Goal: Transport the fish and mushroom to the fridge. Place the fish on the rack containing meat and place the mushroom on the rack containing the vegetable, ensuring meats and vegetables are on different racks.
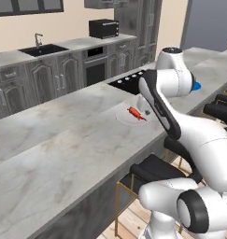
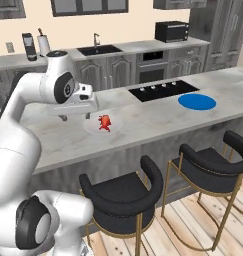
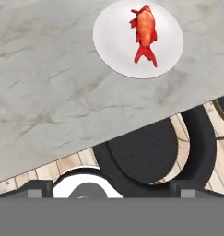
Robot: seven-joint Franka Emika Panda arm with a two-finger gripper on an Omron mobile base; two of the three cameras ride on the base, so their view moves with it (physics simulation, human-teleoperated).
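Observation:
The fish (image 3: 145, 32), bright red, lies on a round white plate (image 3: 113, 50) on the marble counter; it also appears as the fish (image 1: 136, 113) and the fish (image 2: 105, 122). My gripper (image 2: 75, 118) hangs above the counter's front edge, just left of the plate (image 2: 95, 129) in the right base view, apart from the fish. In the hand view the gripper (image 3: 112, 186) is open, its dark fingertips (image 3: 39, 186) wide apart with nothing between them. The mushroom, the fridge and its racks are out of view.
A blue disc (image 2: 197, 101) lies on the counter to the right, beyond a black cooktop (image 2: 163, 90). Black stools (image 2: 123, 192) stand under the counter's front edge. A back counter with sink (image 2: 99, 49) and a black oven box (image 2: 171, 31) lines the far wall.

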